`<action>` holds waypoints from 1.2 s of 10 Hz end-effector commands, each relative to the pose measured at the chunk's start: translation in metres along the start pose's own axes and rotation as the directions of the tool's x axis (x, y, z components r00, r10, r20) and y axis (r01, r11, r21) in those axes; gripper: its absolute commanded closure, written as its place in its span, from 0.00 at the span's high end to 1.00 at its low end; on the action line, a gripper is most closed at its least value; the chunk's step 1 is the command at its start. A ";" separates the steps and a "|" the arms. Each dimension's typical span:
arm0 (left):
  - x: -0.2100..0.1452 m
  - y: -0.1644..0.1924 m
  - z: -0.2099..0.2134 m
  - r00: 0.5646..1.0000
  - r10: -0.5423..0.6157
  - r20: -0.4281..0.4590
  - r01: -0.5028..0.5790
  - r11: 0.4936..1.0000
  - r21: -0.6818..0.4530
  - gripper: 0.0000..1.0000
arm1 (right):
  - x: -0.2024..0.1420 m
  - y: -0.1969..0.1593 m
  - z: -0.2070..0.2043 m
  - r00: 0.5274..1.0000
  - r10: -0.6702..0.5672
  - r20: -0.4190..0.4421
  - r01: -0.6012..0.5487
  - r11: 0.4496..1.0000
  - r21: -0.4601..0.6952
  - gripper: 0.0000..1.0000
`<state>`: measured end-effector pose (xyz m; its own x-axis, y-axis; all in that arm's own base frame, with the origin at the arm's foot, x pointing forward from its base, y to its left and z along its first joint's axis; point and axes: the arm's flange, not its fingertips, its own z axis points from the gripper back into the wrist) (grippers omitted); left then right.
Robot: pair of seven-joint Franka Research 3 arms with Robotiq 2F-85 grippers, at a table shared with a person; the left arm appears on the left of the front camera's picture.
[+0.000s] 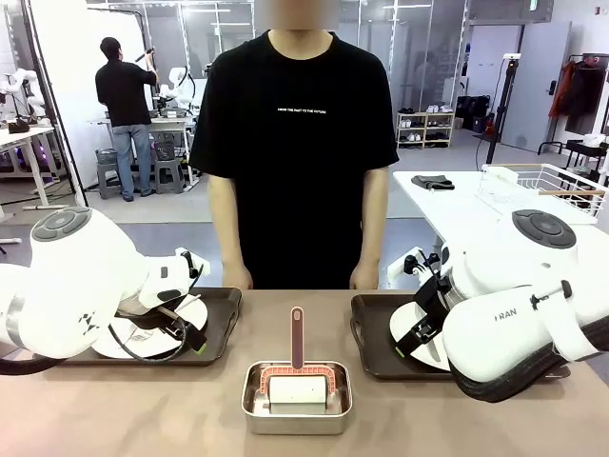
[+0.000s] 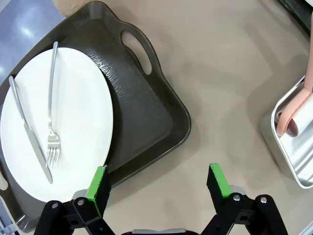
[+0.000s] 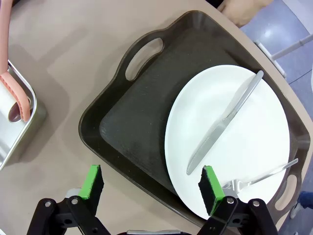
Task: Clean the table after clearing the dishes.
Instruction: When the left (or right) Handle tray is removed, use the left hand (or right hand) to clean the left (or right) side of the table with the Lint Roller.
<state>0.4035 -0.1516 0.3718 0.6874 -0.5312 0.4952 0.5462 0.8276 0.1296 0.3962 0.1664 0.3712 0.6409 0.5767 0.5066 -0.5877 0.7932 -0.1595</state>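
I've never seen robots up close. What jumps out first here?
A white left arm and right arm lean in from the sides, the left gripper and right gripper open at the edges of the left tray and right tray, each carrying dishes. Between them a steel pan holds a pink-handled tool, and a person in black stands across the table.

Front view: fixed camera, low on the robot's side of the surface [image 1: 143, 419], facing across it to the person [image 1: 303, 143] at the far edge; medium range.

Left wrist view: steep downward look along the left pincer [image 2: 157, 169], close above the left tray [image 2: 142, 112].

Right wrist view: same steep downward look along the right pincer [image 3: 150, 169], close above the right tray [image 3: 132, 122].

Shared: steel pan [image 1: 296, 405] in all three, at the right edge of the left wrist view and the left edge of the right wrist view; each tray also in the front view.
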 end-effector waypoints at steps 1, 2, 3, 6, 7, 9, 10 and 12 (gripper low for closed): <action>0.000 0.000 0.000 1.000 0.001 0.000 -0.001 1.000 0.000 1.00 | 0.000 0.000 0.000 1.000 -0.001 0.000 0.001 1.000 0.001 1.00; 0.000 0.000 0.000 1.000 0.001 0.000 -0.001 1.000 0.000 1.00 | 0.000 0.000 0.000 1.000 -0.001 0.000 0.001 1.000 0.001 1.00; 0.000 0.000 0.000 1.000 0.001 0.000 -0.001 1.000 0.000 1.00 | 0.000 0.000 0.000 1.000 -0.001 0.000 0.001 1.000 0.001 1.00; 0.000 0.000 0.000 1.000 0.000 0.000 0.000 1.000 0.000 1.00 | 0.000 0.000 0.000 1.000 0.000 0.000 0.000 1.000 0.000 1.00; 0.003 0.009 0.002 1.000 0.027 -0.009 -0.027 1.000 0.011 1.00 | 0.004 -0.003 0.007 1.000 0.008 0.006 -0.008 1.000 0.030 1.00; 0.023 0.029 0.018 0.997 0.067 -0.038 -0.070 0.994 -0.083 1.00 | 0.018 -0.017 0.032 0.999 -0.044 -0.008 0.045 0.980 0.195 1.00; 0.034 0.041 0.029 0.994 0.081 -0.076 -0.091 0.986 -0.140 1.00 | 0.022 -0.029 0.049 0.998 -0.063 -0.006 0.062 0.948 0.312 1.00; 0.044 0.079 0.048 0.983 0.160 -0.086 -0.180 0.923 -0.340 1.00 | 0.021 -0.059 0.072 0.996 -0.093 -0.006 0.086 0.888 0.452 1.00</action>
<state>0.4380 -0.1327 0.4358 0.7713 -0.4317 0.4677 0.5525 0.8189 -0.1552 0.3934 0.1504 0.4505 0.6730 0.5006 0.5445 -0.6912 0.6877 0.2222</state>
